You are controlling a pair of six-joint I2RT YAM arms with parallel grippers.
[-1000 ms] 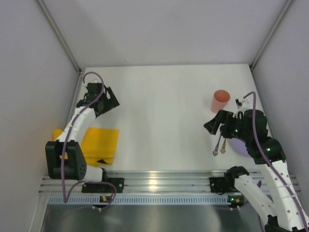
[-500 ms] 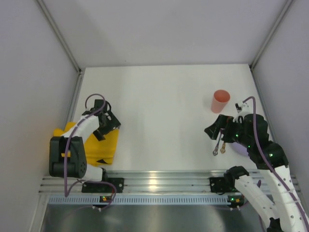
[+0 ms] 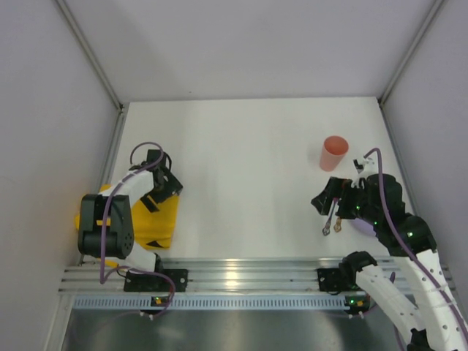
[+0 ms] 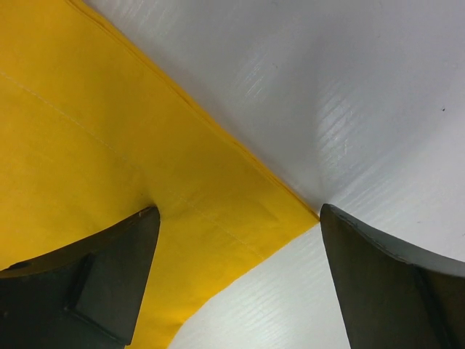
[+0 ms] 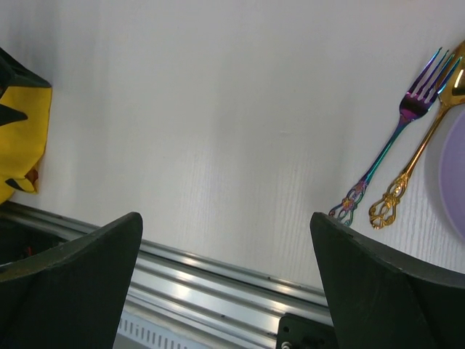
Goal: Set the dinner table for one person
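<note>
The white dinner table point(image 3: 248, 153) carries a folded yellow placemat point(image 3: 150, 219) at the near left. My left gripper point(image 3: 165, 191) is open and low over the placemat's far right corner. In the left wrist view the placemat corner point(image 4: 218, 189) lies between the spread fingers of the left gripper point(image 4: 238, 218). My right gripper point(image 3: 326, 200) is open and empty, just left of a rainbow fork point(image 3: 327, 222) and a gold utensil point(image 3: 338, 221). Both also show in the right wrist view, the fork point(image 5: 389, 145) and the gold utensil point(image 5: 414, 163), to the right of the right gripper point(image 5: 224, 218).
A salmon cup point(image 3: 333, 152) stands at the far right. A lilac plate point(image 3: 360, 224) lies under my right arm, mostly hidden; its edge shows in the right wrist view point(image 5: 454, 182). A metal rail point(image 3: 234, 278) runs along the near edge. Walls close in both sides.
My left gripper has come from the far left of the table toward me and down onto the placemat's corner. My right gripper has shifted slightly nearer, still beside the cutlery.
</note>
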